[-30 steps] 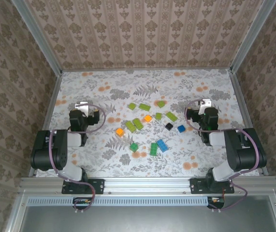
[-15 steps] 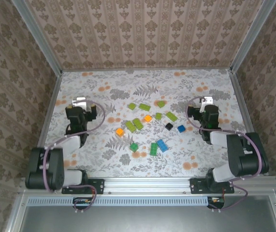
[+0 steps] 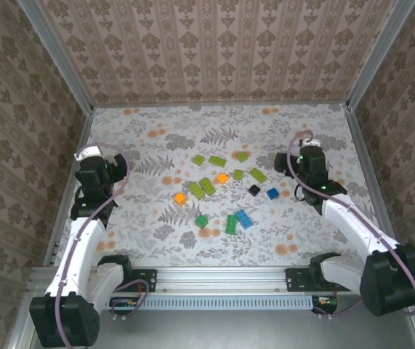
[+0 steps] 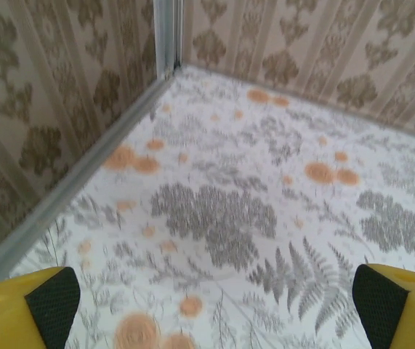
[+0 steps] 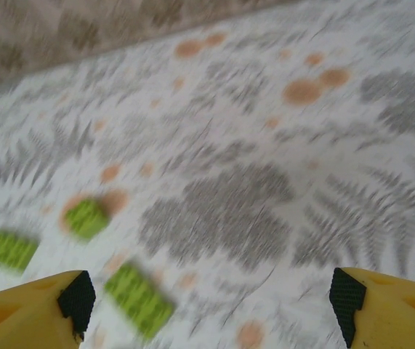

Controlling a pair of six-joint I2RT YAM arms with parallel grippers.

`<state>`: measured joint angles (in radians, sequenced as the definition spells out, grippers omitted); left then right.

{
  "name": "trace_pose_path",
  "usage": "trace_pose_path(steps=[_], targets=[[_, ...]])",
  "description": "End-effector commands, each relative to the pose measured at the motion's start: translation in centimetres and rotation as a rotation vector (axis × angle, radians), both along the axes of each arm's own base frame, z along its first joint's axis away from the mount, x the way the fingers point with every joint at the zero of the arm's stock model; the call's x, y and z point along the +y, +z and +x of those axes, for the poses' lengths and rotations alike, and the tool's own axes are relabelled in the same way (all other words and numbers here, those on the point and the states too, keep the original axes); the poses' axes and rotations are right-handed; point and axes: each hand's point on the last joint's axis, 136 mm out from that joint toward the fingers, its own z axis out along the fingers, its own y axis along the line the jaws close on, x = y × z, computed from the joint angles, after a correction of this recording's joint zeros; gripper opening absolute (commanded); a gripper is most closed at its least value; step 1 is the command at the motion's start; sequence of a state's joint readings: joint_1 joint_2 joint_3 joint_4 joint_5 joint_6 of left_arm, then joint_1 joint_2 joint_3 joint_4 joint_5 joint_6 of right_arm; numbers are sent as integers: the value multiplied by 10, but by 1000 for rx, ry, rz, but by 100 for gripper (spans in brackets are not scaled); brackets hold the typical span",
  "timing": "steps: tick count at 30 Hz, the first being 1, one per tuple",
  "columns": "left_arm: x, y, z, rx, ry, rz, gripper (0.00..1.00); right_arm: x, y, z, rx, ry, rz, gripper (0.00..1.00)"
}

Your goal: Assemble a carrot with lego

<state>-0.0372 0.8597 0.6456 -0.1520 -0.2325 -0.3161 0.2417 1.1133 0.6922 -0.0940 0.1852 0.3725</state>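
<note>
Your right wrist view is blurred; three lime lego [image 5: 138,298] bricks smear ahead and left of the right gripper [image 5: 212,299]; both wrist views cut the fingers down to their tips. Both pairs of jaws stand spread, holding nothing. The left gripper [image 4: 214,309] faces the table [image 4: 222,211] corner and wall [image 4: 62,87]; the loose lego lies well to its right, between the two grippers.

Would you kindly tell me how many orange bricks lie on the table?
2. The far orange brick sits near the middle of the table; the near orange brick lies left of it, closer to the arm bases. None seems hidden.
</note>
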Motion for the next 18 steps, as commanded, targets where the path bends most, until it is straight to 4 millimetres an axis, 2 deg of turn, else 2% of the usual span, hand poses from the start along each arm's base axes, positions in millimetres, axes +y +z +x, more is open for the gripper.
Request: trace_pose_path(steps=[1,4,8,12,18], targets=[[-8,-16,-8,52,-15,-91,100,37,-7,-39,136,50,-14,88],[-15,-16,-4,51,-38,-135,100,75,-14,-66,219,114,-30,93],[-23,-28,7,89,-49,-213,100,121,-40,-96,378,188,-26,91],[-13,-53,11,206,22,-187,100,148,-55,-114,467,218,-142,88],[-9,-62,14,246,47,-173,100,185,-82,-133,560,252,-194,78]])
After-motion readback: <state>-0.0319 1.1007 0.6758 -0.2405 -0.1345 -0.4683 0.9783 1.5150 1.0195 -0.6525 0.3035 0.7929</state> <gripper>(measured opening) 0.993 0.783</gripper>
